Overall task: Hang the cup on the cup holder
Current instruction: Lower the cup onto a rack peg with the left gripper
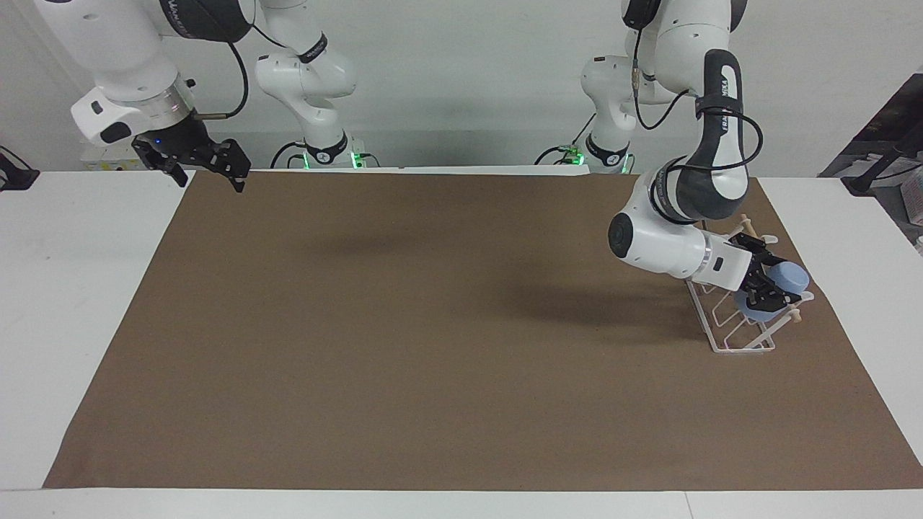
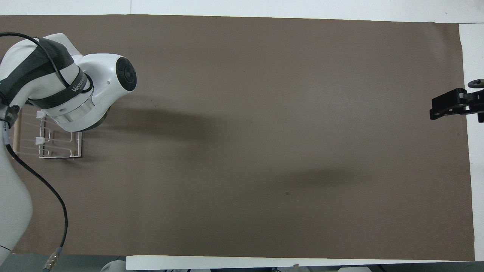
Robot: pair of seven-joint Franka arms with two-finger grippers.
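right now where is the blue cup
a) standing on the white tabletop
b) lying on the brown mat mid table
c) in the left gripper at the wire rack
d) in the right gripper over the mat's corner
c: in the facing view the cup sits in the left gripper at the top of the cup holder, while the right gripper waits with nothing in it.

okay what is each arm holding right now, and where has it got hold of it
The left pincer grips the light-blue cup by its side wall, over the cup holder. The right pincer holds nothing.
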